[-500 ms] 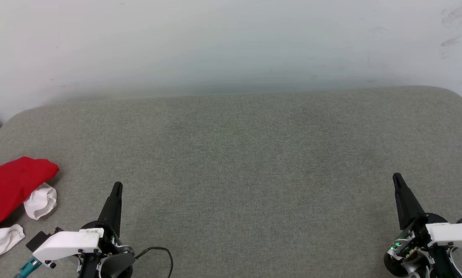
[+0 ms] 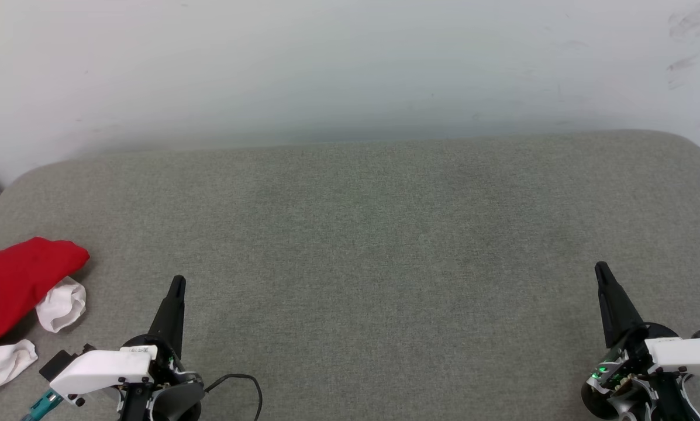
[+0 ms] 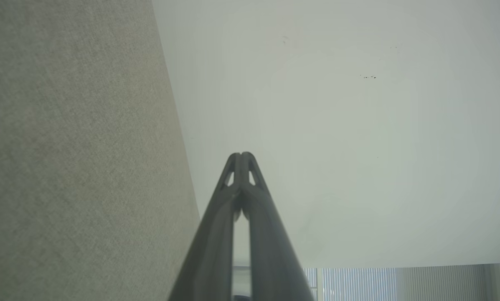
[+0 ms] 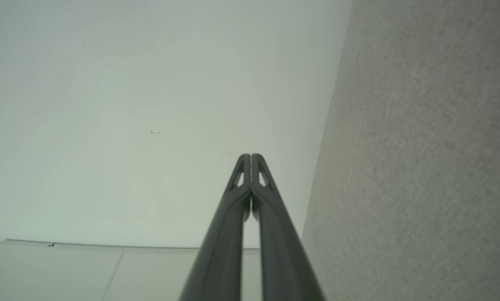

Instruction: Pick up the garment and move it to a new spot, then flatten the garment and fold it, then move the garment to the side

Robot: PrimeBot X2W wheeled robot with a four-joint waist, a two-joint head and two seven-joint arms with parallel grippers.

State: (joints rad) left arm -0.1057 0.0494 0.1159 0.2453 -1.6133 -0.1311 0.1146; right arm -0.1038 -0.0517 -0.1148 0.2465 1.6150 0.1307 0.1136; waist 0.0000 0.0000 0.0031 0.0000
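The garment point(image 2: 16, 280) lies crumpled at the far left edge of the grey padded surface point(image 2: 361, 234) in the head view, red with white sleeve parts point(image 2: 62, 305) showing; part of it runs out of the picture. My left gripper point(image 2: 177, 283) sits at the lower left, shut and empty, a short way right of the garment and apart from it. At the lower right, my right gripper point(image 2: 601, 270) is shut and empty too, far from the garment. Each wrist view has its own fingertips pressed together, the left gripper point(image 3: 242, 155) and the right gripper point(image 4: 250, 156) both pointing at the pale wall.
A pale wall point(image 2: 350, 64) rises right behind the surface's far edge. The surface has rounded corners at the far left and far right. A black cable point(image 2: 241, 383) loops beside my left wrist. Window blinds point(image 3: 358, 284) appear low in the left wrist view.
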